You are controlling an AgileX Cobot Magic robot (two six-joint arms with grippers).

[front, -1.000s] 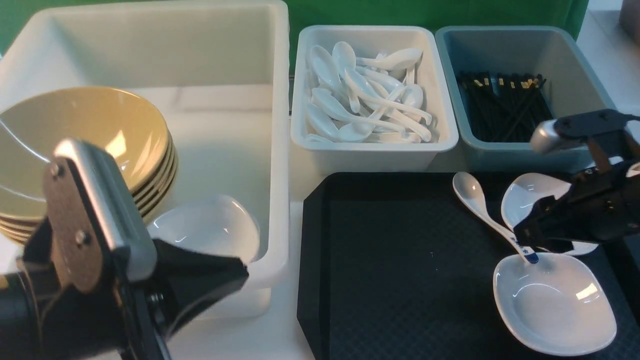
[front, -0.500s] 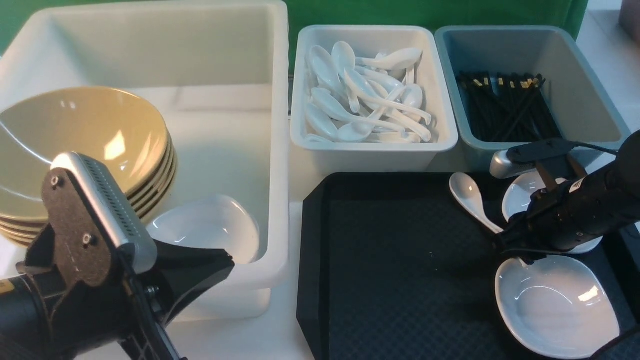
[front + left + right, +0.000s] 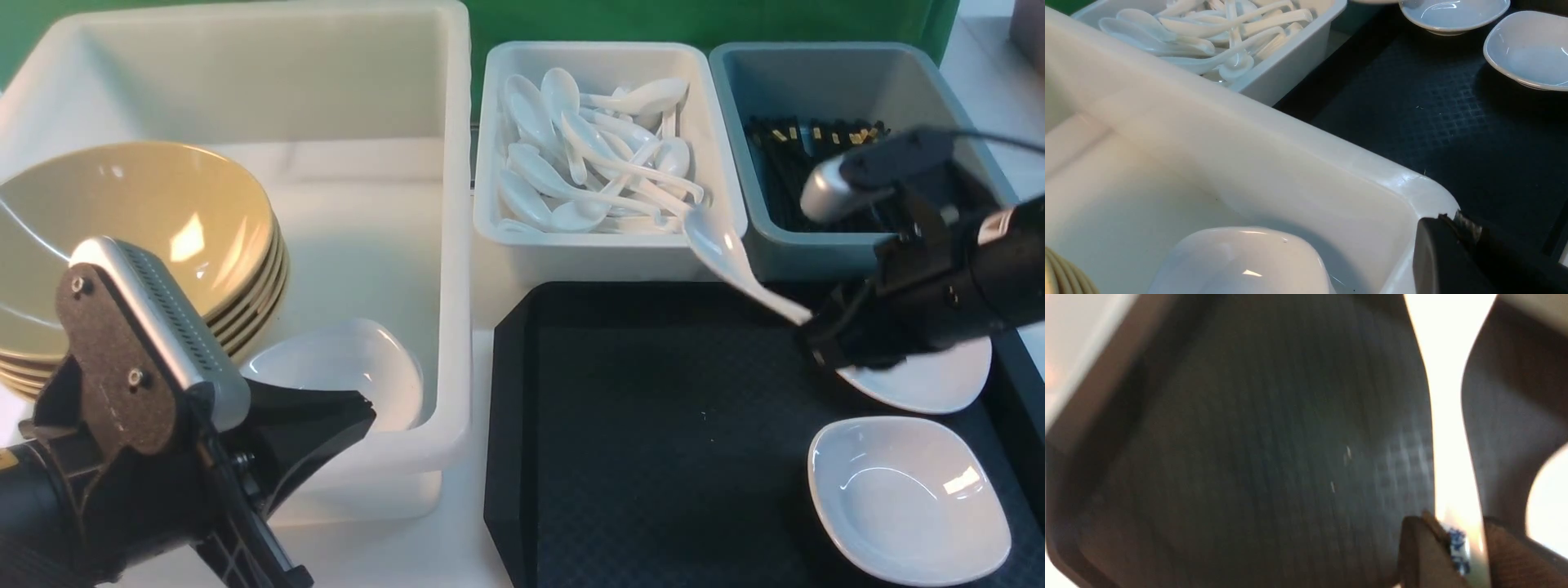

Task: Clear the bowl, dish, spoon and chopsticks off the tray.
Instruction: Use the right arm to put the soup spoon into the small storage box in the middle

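Observation:
My right gripper [image 3: 816, 331] is shut on the handle of the white spoon [image 3: 731, 257] and holds it in the air over the back of the black tray [image 3: 653, 425]. The spoon's scoop hangs by the spoon tub's front corner. Blue marks on the spoon handle [image 3: 1458, 543] show between the fingers of the right gripper [image 3: 1461, 541]. Two white dishes lie on the tray, the near dish [image 3: 906, 498] and the far dish [image 3: 931, 380], which is half hidden under my arm. Yellow bowls [image 3: 139, 220] are stacked in the big white tub. Black chopsticks [image 3: 784, 155] lie in the blue-grey tub. My left gripper [image 3: 363, 412] is shut and empty by that big tub's front corner.
The big white tub [image 3: 453, 245] also holds a white dish [image 3: 343, 371]. Behind the tray, the white tub [image 3: 612, 249] holds several plain spoons, with the blue-grey tub [image 3: 751, 237] beside it. The left gripper [image 3: 1457, 218] hovers at the big tub's rim [image 3: 1412, 183].
The right gripper came down on the spoon's handle, shut on it and lifted it off the tray, up and toward the back. The left arm hardly moved.

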